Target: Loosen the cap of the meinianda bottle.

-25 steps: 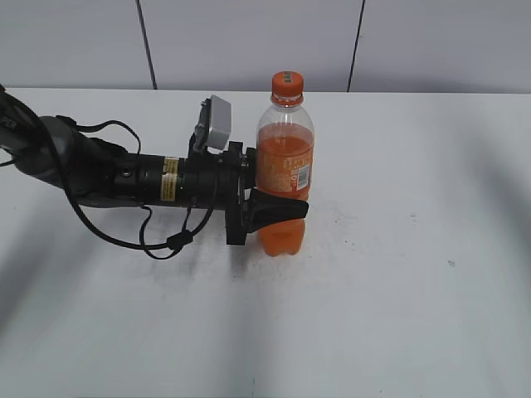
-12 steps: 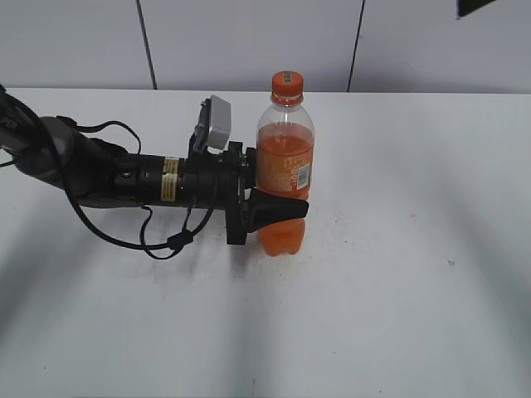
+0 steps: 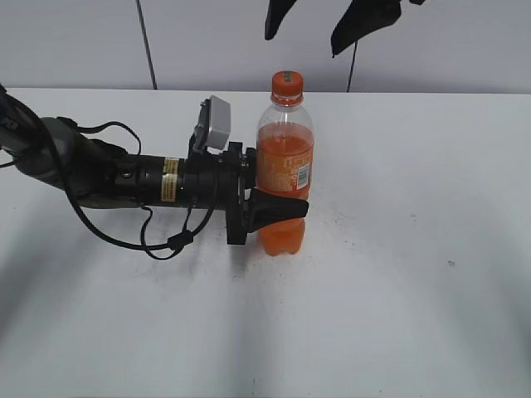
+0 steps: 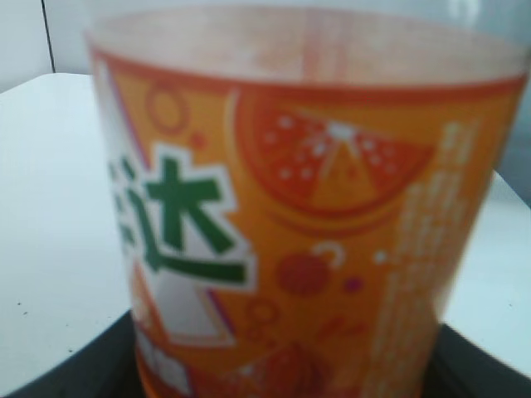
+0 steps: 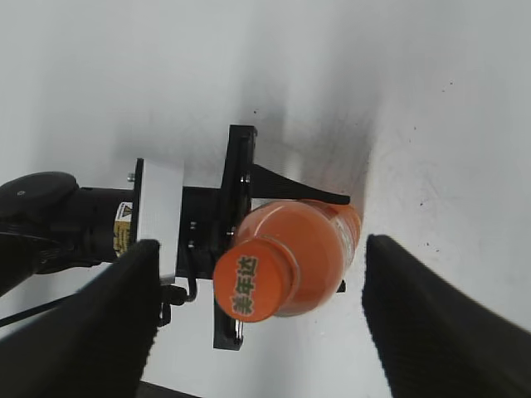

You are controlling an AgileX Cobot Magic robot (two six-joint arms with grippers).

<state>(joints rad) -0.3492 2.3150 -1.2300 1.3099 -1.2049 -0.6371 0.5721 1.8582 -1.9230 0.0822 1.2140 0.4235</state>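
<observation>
Clamped around the lower body of the tall clear plastic meinianda bottle of orange drink (image 3: 284, 178), the left hand (image 3: 278, 207) is seen reaching in sideways from the left of the exterior view, one black finger (image 3: 280, 207) wrapped across the bottle's front just below the orange label band (image 4: 290, 249). The bottle is held upright on the white counter (image 3: 398, 274), near the middle of the exterior view. Its small round orange plastic screw cap (image 3: 287, 84) is seated on the neck, and nothing is touching it.

From the left wrist view, only the label is made out, close and blurred, with green characters on a white patch and an orange-slice drawing.

Above the bottle, the right hand (image 5: 261, 319) is spread wide, its two dark fingers (image 5: 431, 323) set well apart on either side of the cap (image 5: 249, 286) in the right wrist view; no contact is made. In the exterior view its fingertips (image 3: 357, 29) are just caught at the top edge.
</observation>
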